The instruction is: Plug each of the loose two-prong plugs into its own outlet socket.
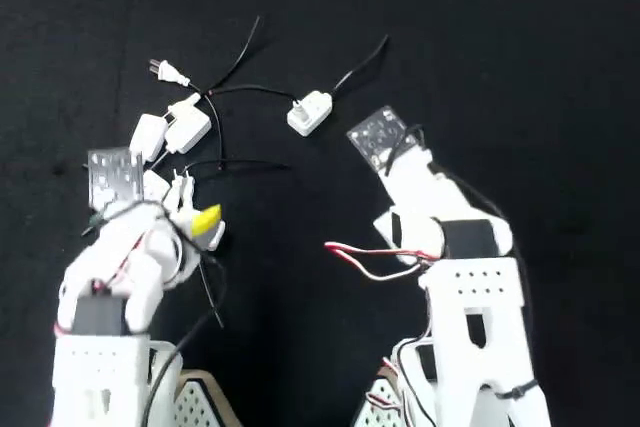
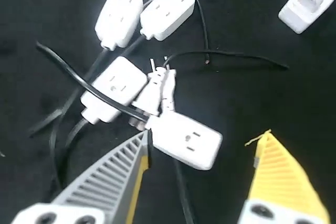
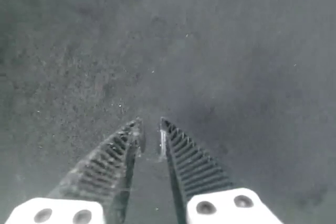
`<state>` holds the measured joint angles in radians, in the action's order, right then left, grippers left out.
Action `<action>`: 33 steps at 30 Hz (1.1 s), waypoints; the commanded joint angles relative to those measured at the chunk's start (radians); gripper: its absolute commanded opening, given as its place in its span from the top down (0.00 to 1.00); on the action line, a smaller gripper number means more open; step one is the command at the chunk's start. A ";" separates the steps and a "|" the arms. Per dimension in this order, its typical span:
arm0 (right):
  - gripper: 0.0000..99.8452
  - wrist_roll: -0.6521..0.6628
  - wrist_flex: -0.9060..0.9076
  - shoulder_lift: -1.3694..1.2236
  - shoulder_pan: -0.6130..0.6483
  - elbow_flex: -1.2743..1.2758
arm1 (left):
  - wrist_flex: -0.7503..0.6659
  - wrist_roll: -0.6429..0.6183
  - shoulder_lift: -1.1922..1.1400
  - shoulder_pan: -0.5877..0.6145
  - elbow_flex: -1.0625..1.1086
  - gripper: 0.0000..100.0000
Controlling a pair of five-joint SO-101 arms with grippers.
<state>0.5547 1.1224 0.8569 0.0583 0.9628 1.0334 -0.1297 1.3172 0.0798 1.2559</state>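
Black tabletop, with the white cord hardware gathered on your left side.

Pose, left: your left arm leans forward from the near edge, its wrist tipped down over the cluster. Your left gripper hangs above it with the jaws wide apart, one grey and one yellow, and empty. The near socket lies between the two tips in the wrist view. The grey tip is just beside its edge, and you cannot tell whether they touch.

Pose, right: your right arm stretches forward right of centre. Your right gripper points down at bare black surface, its jaws almost together with a thin slit at the tips and nothing in it.

Task things: the near plug is white with two bare prongs and lies between the near socket and the second socket, against both. Black cords cross over the second socket. The paired sockets sit side by side just beyond, slots facing up. The far plug lies farther out at the end of a black cord, prongs bare. The lone socket lies well apart toward the centre.
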 commanded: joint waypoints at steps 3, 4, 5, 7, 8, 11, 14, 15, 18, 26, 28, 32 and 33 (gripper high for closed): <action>0.95 -0.031 -0.107 -0.018 -0.020 0.096 | -0.103 -0.098 -0.397 -0.041 -0.188 0.68; 0.95 -0.038 -0.110 -0.021 -0.021 0.101 | -0.104 -0.098 -0.474 -0.042 -0.217 0.68; 0.95 -0.038 -0.110 -0.025 -0.018 0.107 | -0.100 -0.107 -0.554 -0.042 -0.246 0.68; 0.95 -0.038 -0.127 -0.033 -0.018 0.116 | -0.098 -0.144 -0.700 -0.042 -0.289 0.68; 0.95 -0.038 -0.143 -0.039 -0.018 0.122 | -0.098 -0.158 -0.769 -0.038 -0.314 0.68; 0.95 -0.038 -0.180 -0.061 -0.018 0.142 | -0.098 -0.175 -0.937 -0.033 -0.386 0.68; 0.95 -0.038 -0.204 -0.087 -0.018 0.154 | -0.098 -0.180 -1.031 -0.033 -0.432 0.68; 0.95 -0.037 -0.212 -0.094 -0.018 0.154 | -0.104 -0.196 -1.054 -0.033 -0.441 0.68; 0.95 -0.032 -0.232 -0.114 -0.018 0.154 | -0.107 -0.226 -1.097 -0.031 -0.479 0.68; 0.95 -0.037 -0.244 -0.134 -0.017 0.154 | -0.101 -0.180 -1.106 -0.008 -0.495 0.87; 0.95 -0.037 -0.244 -0.134 -0.017 0.154 | -0.101 -0.150 -1.106 -0.015 -0.495 0.94; 0.95 -0.037 -0.244 -0.134 -0.017 0.154 | -0.049 -0.143 -1.100 -0.018 -0.538 0.93; 0.95 -0.037 -0.244 -0.134 -0.017 0.156 | -0.009 -0.121 -1.091 -0.018 -0.564 0.93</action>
<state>0.5240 0.8953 0.7250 0.0522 1.1224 0.9567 -0.2877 0.2110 0.0568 0.7526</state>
